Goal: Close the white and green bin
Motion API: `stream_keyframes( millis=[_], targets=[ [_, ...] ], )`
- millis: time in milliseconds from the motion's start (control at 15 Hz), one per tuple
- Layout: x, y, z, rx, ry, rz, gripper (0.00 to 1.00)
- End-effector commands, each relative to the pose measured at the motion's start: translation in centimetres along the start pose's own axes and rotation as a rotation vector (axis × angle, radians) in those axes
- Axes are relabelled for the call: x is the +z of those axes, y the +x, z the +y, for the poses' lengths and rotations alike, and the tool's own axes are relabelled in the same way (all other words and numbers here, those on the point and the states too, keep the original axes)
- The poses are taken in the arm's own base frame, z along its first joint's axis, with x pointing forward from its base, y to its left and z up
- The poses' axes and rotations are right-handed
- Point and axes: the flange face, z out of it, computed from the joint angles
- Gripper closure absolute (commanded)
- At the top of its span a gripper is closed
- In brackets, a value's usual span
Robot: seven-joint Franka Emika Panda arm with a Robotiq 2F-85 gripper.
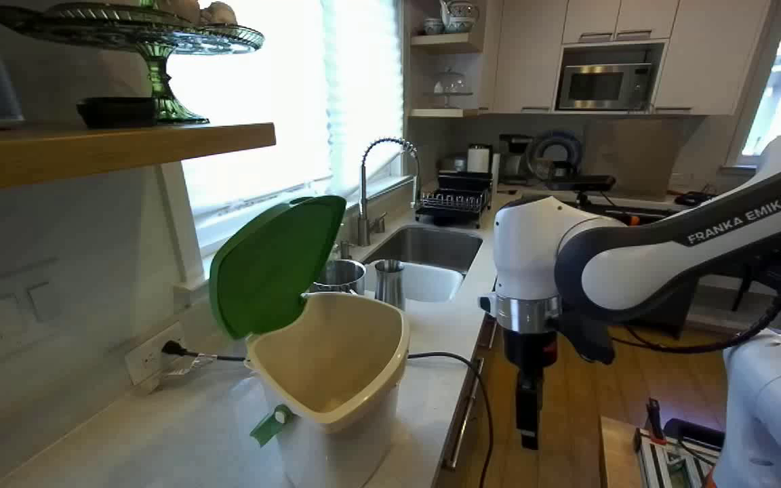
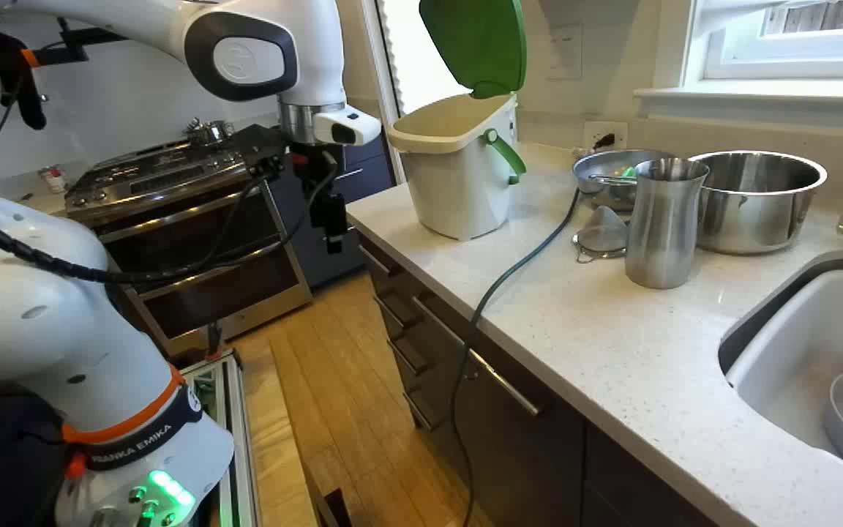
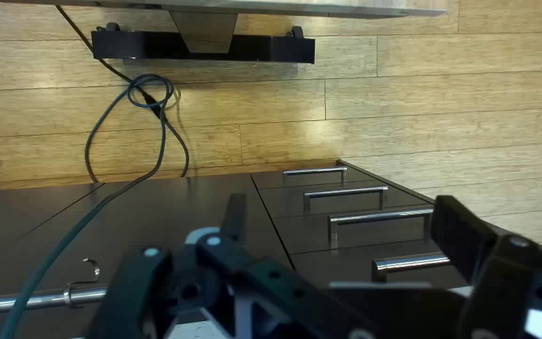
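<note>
The bin [image 2: 458, 183] stands upright, mouth up, front away from the wall [image 2: 619, 51], lid [image 2: 478, 44] raised (top cut off in an exterior view). The claw [image 3: 340, 212] has its fingers [image 3: 459, 230] apart.

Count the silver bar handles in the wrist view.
5: right of centre, farthest handle, second handle, third handle, nearest handle; lower left, one long handle. The black gripper may hide more.
</note>
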Motion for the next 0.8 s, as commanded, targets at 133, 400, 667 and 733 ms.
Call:
stream_keyframes(
  millis=[133,400,667,733],
  targets=[
    [0.0,0.0,0.0,0.0,0.0,-0.001,0.0],
    [-0.7,0.1,-0.4,-0.018,-0.01,0.024,0.0],
    [-6.0,1.1,-4.4,-0.131,-0.087,0.204,0.0],
    [-7.7,1.6,-5.9,-0.154,-0.094,0.258,0.0]
  ],
)
